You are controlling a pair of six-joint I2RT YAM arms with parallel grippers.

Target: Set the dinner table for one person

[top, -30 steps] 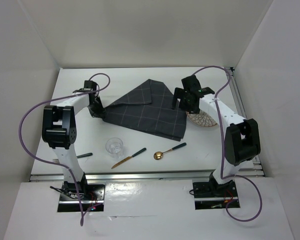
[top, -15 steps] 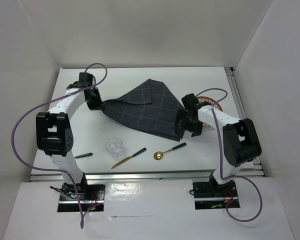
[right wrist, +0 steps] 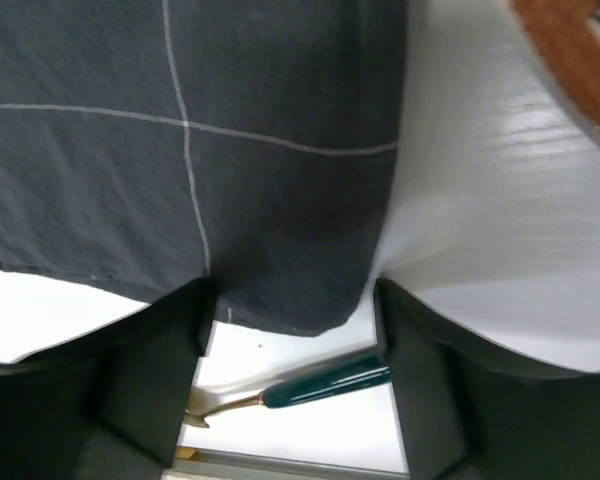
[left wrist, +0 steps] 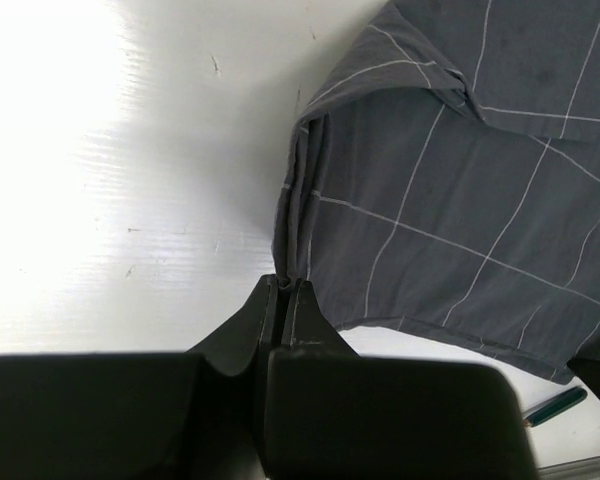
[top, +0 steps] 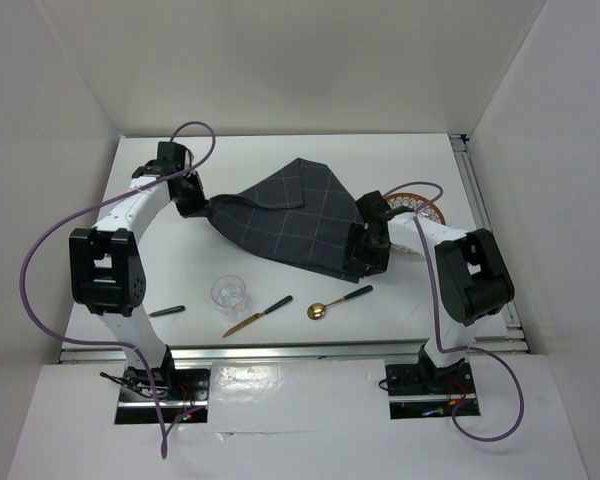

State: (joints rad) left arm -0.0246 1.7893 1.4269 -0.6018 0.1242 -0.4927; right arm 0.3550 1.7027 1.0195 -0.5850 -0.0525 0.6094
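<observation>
Placemat (top: 290, 225) spreading: left tool (left wrist: 288, 290) clamped on its corner, right tool (right wrist: 290, 330) apart astride near-right corner; close fully before pulling flat.

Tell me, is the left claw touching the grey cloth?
Touching. The left wrist view shows the left claw pinching the grey cloth at its corner.

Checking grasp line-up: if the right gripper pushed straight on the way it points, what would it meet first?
The corner of the placemat, lying between the open fingers of the right gripper, with the dinner table just under it; the remaining gap is hard to judge.
</observation>
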